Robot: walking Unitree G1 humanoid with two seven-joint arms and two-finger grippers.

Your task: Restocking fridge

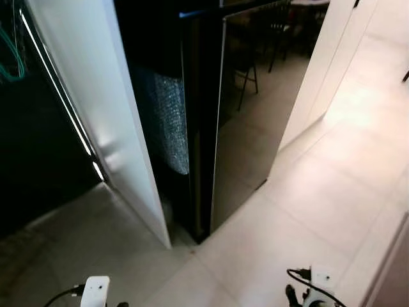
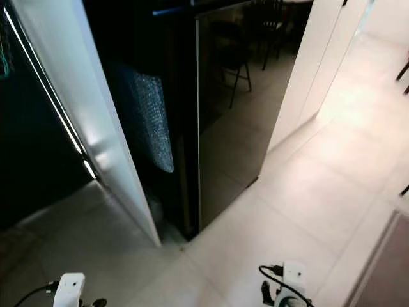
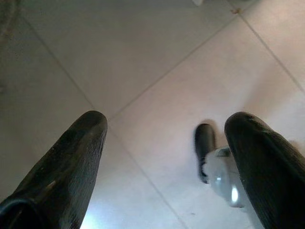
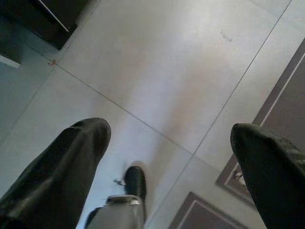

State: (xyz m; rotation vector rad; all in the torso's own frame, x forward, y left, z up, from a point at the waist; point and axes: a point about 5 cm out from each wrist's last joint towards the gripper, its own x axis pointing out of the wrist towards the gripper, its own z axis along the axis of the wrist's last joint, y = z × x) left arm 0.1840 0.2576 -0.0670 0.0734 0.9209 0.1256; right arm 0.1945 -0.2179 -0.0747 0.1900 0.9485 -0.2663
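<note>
We are facing the tall black fridge with a glossy, mirror-like door point(image 1: 246, 121), standing at about twelve o'clock from us, well apart, its door apparently shut and reflecting chairs and the pale floor. At its ten o'clock side a white panel point(image 1: 108, 109) is leaning out at an angle, with a dark gap and a silvery quilted sheet point(image 1: 167, 121) between panel and fridge; we cannot tell whether that panel is a cupboard door or a wall edge.

Our left gripper point(image 3: 164, 162) is hanging low at seven o'clock, fingers spread wide over the light grey tiled floor point(image 3: 157, 62), holding nothing. Our right gripper point(image 4: 171, 167) is hanging at five o'clock, fingers likewise parted and empty, above the tiles and the edge of a dark bordered rug point(image 4: 281, 95).

We are judging the risks ahead: we are carrying nothing to restock. The glossy door is making its true edge and any handle hard to read, so a reach could miss. The angled white panel is narrowing the approach, and our left arm could clip it.
</note>
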